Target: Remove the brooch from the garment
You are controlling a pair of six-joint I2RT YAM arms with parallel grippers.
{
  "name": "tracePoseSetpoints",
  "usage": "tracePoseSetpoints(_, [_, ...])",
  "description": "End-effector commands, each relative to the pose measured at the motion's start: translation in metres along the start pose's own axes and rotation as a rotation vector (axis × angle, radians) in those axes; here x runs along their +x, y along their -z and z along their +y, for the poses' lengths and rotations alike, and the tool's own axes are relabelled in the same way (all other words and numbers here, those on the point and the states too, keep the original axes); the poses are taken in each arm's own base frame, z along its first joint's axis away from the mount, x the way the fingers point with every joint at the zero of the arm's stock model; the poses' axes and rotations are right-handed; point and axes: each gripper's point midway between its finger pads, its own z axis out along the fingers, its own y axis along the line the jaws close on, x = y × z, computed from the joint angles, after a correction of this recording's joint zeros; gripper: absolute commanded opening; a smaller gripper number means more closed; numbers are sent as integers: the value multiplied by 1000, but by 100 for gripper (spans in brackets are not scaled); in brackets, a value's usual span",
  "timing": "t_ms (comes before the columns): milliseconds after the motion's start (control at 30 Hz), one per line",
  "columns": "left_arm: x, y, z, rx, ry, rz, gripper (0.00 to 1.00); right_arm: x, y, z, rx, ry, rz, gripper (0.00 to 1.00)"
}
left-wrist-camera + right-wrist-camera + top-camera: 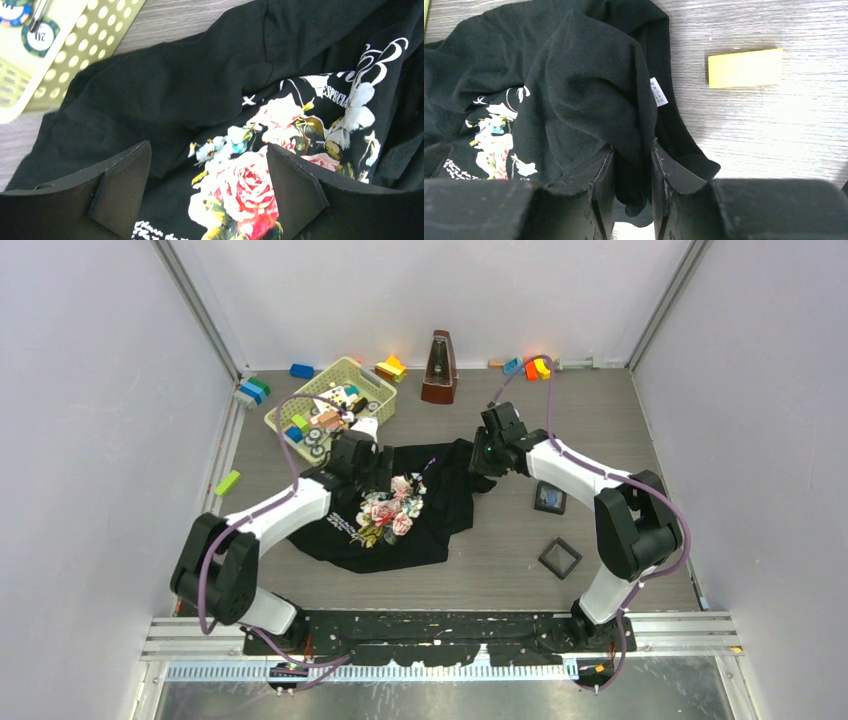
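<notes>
The garment (436, 525), a black T-shirt with a rose print, lies crumpled on the table between the arms. My left gripper (366, 462) is open and hovers just above the printed roses, its jaws either side of a large pink rose (250, 190). A tiny turquoise-blue spot (240, 146) sits among the flowers just beyond the jaws; it looks like the brooch, though I cannot tell it from the print. It also shows in the right wrist view (498, 129). My right gripper (482, 454) is shut on a fold of the shirt (589, 80) at its far right edge and holds it raised.
A yellow-green basket (375, 383) of toys stands just behind the left gripper. A metronome (439, 368) and toy blocks are at the back. Two small black square boxes (549, 498) (560, 558) lie right of the shirt. A flat yellow piece (745, 68) shows in the right wrist view.
</notes>
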Motion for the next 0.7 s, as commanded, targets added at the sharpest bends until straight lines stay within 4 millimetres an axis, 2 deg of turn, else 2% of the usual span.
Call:
tracePoseSetpoints(0, [-23, -19, -6, 4, -94, -14, 89, 0, 12, 8, -56, 22, -2, 34])
tracePoseSetpoints(100, [-26, -36, -7, -18, -110, -4, 89, 2, 11, 9, -64, 24, 3, 34])
tracePoseSetpoints(267, [-27, -66, -4, -29, -83, 78, 78, 3, 12, 5, -49, 25, 2, 29])
tracePoseSetpoints(300, [-24, -70, -3, -25, -70, 107, 72, 2, 12, 5, -48, 25, -2, 27])
tracePoseSetpoints(367, [-22, -73, -2, -5, -49, 135, 55, 0, 14, 4, -38, 27, -8, 20])
tracePoseSetpoints(400, [-24, -72, -2, 9, -42, 134, 42, -2, 16, 3, -35, 27, -8, 16])
tracePoseSetpoints(433, [-27, -70, -2, 16, -35, 129, 26, -4, 17, 3, -32, 25, -10, 10])
tracePoseSetpoints(467, [-31, -66, -2, 19, -29, 119, 10, -7, 19, 3, -28, 21, -9, 8])
tracePoseSetpoints(500, [-37, -60, 0, 16, -27, 107, 1, -12, 20, -1, -5, 18, -27, 5])
tracePoseSetpoints(600, [-67, -31, 12, -38, -26, 34, 0, -33, 32, -2, 2, 1, -56, 1])
tracePoseSetpoints(633, [-82, -18, 19, -64, -26, -2, 0, -36, 37, -4, 4, -5, -54, 0])
tracePoseSetpoints(667, [-97, -4, 24, -85, -24, -35, 0, -48, 45, 2, -10, -4, -79, 0])
